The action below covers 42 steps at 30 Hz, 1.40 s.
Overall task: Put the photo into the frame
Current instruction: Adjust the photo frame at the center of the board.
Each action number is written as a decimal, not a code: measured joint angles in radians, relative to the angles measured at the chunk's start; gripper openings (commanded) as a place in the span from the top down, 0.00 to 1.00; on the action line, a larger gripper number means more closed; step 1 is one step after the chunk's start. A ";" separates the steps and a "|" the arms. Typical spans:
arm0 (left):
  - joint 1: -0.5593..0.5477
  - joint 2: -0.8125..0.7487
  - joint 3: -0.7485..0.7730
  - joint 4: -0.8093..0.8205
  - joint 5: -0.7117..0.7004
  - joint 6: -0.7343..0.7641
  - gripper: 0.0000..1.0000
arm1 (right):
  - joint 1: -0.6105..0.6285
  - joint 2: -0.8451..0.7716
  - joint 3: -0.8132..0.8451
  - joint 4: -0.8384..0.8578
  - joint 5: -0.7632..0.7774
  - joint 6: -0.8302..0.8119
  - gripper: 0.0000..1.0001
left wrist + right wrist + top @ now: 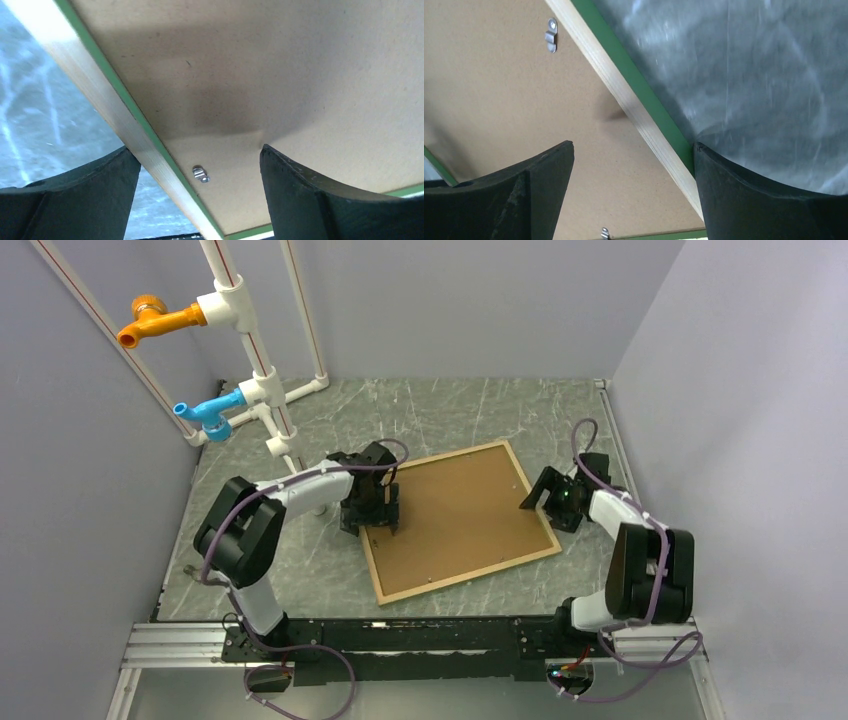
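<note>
- Left gripper sits at the frame's left side with its jaws spread wide. In the left wrist view one finger is over the table, the other over the brown backing board, and the rail runs between them. Nothing is pinched.
- Right gripper sits at the opposite side, also spread wide. In the right wrist view it straddles the rail and grips nothing.
- The frame lies flat in the middle of the table, between the two arms and skewed to the table's edges. Its rail is pale wood with a green strip.
- The backing board fills the frame's opening, brown side up, and hides whatever lies beneath it.
- Small metal clips sit on the board near the rail: one by the left gripper, another by the right.
- The table is grey stone-patterned with pale streaks.
- Plain lilac-grey walls close in three sides.
- A white pipe stand rises at the far left, carrying an orange fitting and a blue fitting.
- An aluminium rail runs along the near edge under the arm bases.
</note>
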 measured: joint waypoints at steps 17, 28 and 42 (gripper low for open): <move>0.029 0.061 0.153 -0.035 -0.126 0.103 0.07 | 0.008 -0.237 -0.142 -0.214 0.021 0.116 0.09; -0.001 -0.014 0.070 -0.027 -0.156 0.097 0.07 | 0.010 -0.061 0.025 -0.187 0.019 0.092 0.09; 0.018 -0.126 -0.178 0.144 0.012 0.056 0.10 | 0.009 0.028 0.041 -0.142 -0.032 0.083 0.10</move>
